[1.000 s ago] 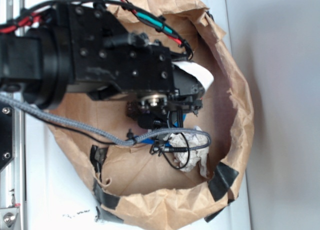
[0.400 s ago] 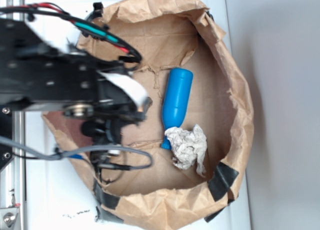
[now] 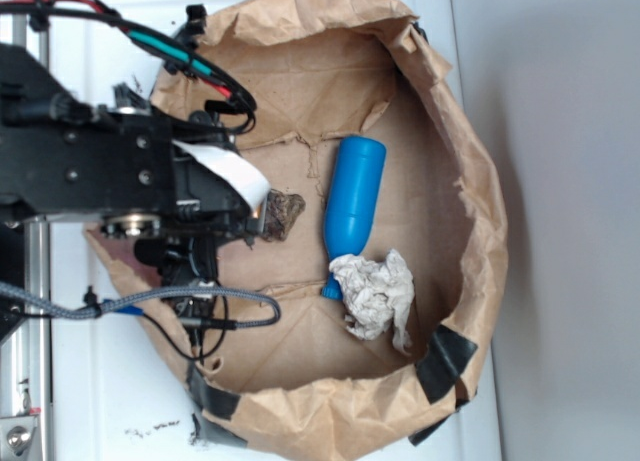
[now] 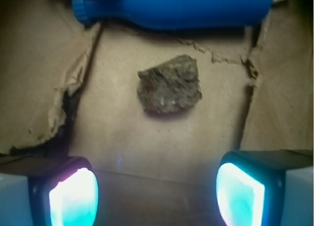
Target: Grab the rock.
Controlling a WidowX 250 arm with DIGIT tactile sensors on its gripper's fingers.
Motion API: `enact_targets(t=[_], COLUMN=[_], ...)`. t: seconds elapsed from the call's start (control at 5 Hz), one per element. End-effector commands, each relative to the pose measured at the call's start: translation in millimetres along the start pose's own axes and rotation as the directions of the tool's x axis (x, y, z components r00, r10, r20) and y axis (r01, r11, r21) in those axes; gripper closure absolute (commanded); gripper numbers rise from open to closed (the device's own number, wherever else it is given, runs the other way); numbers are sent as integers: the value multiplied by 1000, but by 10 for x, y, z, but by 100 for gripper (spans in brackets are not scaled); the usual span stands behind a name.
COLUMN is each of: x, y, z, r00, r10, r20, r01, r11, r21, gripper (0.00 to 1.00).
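The rock (image 4: 170,85) is a small dark brown mottled lump lying on the brown paper floor of the bag; in the exterior view the rock (image 3: 284,214) peeks out just right of the arm's head. My gripper (image 4: 157,194) is open, its two glowing pads (image 4: 73,199) wide apart with only bare paper between them. The rock lies ahead of the fingertips, clear of both, roughly centred on the gap. In the exterior view the gripper's fingers are hidden under the black arm (image 3: 120,176).
A blue bottle (image 3: 353,206) lies on its side just beyond the rock, with a crumpled white paper wad (image 3: 375,293) at its cap end. The brown paper bag's raised rim (image 3: 480,211) rings everything. Torn paper flaps (image 4: 59,118) lie to the left. Cables (image 3: 180,301) hang below the arm.
The arm has swung left and back from over the bottle and wad, uncovering them. The rock, hidden 0.4 s ago, now shows beside the arm's head.
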State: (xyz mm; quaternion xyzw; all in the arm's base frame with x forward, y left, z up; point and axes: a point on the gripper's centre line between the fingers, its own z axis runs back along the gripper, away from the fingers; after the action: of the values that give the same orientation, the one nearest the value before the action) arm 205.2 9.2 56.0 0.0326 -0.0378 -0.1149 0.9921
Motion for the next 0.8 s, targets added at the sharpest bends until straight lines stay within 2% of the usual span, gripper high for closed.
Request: enact_targets(t=[0.0, 0.2, 0.4, 0.6], x=[93, 93, 332, 258], y=[-6, -6, 197, 77], z=[117, 117, 171, 209], r00=[999, 999, 997, 996], r10=[9, 9, 45, 39], r20=[43, 43, 58, 82], r01=[-10, -10, -45, -39], r11=[1000, 1000, 999, 999], r21=[13, 13, 0, 5], gripper=[0, 0, 0, 0])
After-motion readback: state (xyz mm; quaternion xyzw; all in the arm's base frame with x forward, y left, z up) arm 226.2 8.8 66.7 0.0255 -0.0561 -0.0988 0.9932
